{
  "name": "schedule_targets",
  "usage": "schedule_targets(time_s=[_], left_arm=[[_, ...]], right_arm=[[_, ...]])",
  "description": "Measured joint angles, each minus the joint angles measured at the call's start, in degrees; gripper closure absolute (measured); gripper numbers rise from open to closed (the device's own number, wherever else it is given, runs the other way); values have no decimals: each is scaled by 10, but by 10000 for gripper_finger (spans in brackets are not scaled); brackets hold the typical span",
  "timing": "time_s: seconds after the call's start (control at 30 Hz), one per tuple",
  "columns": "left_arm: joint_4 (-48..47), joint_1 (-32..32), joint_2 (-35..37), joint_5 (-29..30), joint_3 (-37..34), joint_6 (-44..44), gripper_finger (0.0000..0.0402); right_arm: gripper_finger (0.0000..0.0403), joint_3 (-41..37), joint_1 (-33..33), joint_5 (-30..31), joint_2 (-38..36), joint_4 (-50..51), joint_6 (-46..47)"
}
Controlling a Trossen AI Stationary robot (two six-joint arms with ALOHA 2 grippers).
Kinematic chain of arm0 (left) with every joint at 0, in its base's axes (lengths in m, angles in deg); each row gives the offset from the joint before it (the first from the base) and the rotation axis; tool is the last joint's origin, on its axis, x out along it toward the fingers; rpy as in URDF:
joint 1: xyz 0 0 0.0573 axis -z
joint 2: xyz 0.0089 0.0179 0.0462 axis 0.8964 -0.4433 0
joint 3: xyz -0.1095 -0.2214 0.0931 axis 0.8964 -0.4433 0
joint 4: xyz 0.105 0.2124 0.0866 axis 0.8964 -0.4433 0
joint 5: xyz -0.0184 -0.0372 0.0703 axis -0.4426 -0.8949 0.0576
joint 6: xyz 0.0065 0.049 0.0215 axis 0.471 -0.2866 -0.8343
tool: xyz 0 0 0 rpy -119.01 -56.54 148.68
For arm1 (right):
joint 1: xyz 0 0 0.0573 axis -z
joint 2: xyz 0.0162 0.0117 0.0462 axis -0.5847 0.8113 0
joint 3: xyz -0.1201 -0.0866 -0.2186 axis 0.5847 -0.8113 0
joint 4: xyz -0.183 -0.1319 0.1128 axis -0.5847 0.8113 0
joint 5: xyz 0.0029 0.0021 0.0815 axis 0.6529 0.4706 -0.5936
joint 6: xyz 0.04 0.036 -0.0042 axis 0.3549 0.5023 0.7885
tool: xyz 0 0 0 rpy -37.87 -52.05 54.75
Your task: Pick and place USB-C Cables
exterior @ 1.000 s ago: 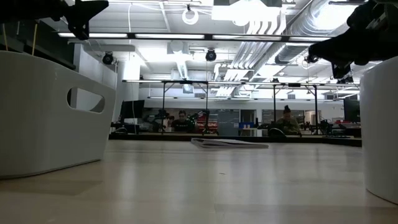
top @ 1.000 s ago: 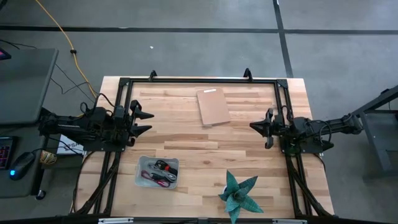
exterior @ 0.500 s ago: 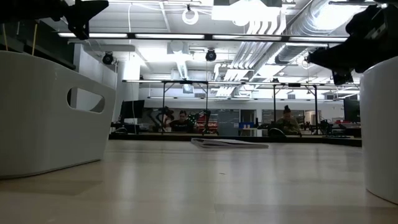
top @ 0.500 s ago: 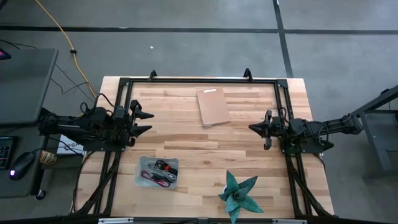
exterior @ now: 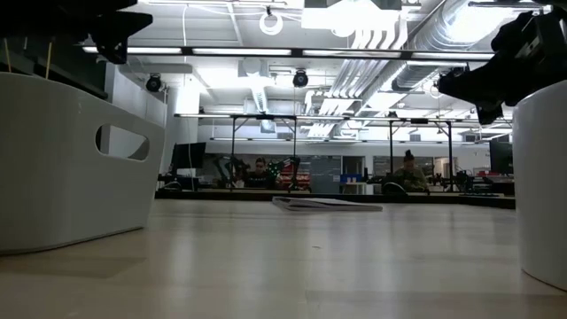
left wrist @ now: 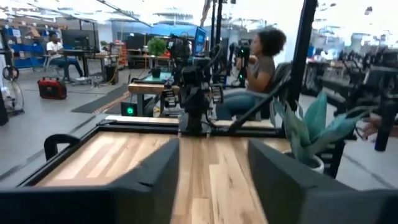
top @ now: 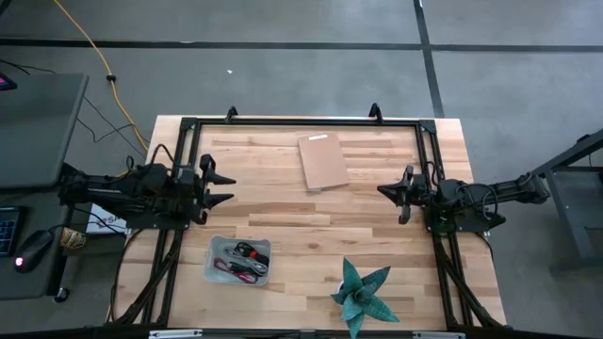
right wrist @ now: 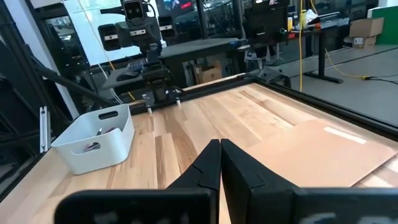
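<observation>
The USB-C cables [top: 240, 262] lie tangled as red and black cords inside a white bin [top: 213, 252] near the table's near-left; the grey one I cannot make out. The bin also shows in the right wrist view [right wrist: 118, 127] with cords [right wrist: 92, 147] inside. My left gripper [top: 226, 188] hovers open over the table's left side, just beyond the bin; its fingers stand apart in the left wrist view [left wrist: 211, 186]. My right gripper [top: 381, 191] hovers shut over the table's right side, its fingertips together [right wrist: 221, 146]. Both hang above the table in the low view, touching nothing.
A brown board [top: 322, 161] lies flat at the far middle of the table. A green leafy plant [top: 364, 292] stands in a white pot near the near edge. A black frame [top: 301, 121] rims the table. Bare wood lies between the two grippers. People sit in the room beyond.
My left gripper has closed a little but is still open. My right gripper has edged slightly toward the table's left and dipped a bit, staying shut. The cables, bin, board and plant have kept still.
</observation>
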Motion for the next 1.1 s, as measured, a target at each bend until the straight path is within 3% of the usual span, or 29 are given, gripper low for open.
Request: schedule_targets(time_s=[0.17,0.23,0.37,0.5,0.7,1.1], left_arm=[[1,0,1,-11,-7,-26,364],[34,0,6,-22,-31,-26,389],[112,0,21,-25,-88,-24,388],[129,-12,38,-25,-108,-35,398],[118,-52,56,-89,-132,0,401],[65,-64,56,-108,-132,0,402]], right_arm=[[401,0,0,0,0,0,-1],[401,0,0,0,0,0,-1],[401,0,0,0,0,0,-1],[401,0,0,-1,0,0,-1],[401,0,0,-1,0,0,-2],[401,0,0,-1,0,0,-2]])
